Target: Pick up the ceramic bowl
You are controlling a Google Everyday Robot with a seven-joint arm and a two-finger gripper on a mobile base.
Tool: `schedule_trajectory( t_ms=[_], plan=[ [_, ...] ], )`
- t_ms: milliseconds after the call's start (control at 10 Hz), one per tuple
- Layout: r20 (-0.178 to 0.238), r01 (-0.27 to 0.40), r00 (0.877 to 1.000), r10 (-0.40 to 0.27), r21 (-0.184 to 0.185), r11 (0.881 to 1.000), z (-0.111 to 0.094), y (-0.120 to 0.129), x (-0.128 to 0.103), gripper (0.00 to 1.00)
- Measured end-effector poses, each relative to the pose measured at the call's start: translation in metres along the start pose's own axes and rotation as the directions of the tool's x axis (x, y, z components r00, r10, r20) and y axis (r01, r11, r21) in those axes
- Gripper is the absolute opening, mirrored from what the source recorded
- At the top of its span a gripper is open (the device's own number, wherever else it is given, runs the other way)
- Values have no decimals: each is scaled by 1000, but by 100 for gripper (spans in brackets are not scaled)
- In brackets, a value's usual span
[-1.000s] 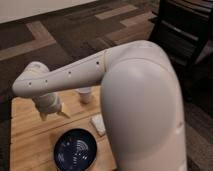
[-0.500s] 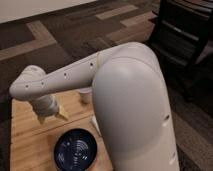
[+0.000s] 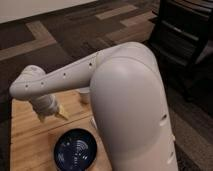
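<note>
The ceramic bowl (image 3: pixel 75 149), dark navy with white swirl lines inside, sits on the wooden table (image 3: pixel 25 142) near the bottom edge of the camera view. My white arm reaches from the right across to the left. Its gripper (image 3: pixel 49 112) hangs over the table, above and to the left of the bowl and apart from it. Nothing shows as held. The gripper's fingers are yellowish.
A small white cup (image 3: pixel 84 95) stands behind the bowl, partly hidden by my arm. The arm's bulky elbow (image 3: pixel 130 110) covers the table's right side. Dark patterned carpet surrounds the table, and a black chair (image 3: pixel 182 35) stands at the upper right.
My arm has barely moved, still partly hiding the white object to the right of the bowl. The gripper has stayed over the table's left part.
</note>
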Motion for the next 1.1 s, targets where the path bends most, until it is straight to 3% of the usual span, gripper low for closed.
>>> schedule_trajectory(
  t_ms=[1100],
  plan=[
    [-7, -15, 1000, 15, 12, 1000, 1, -10, -1, 65]
  ],
)
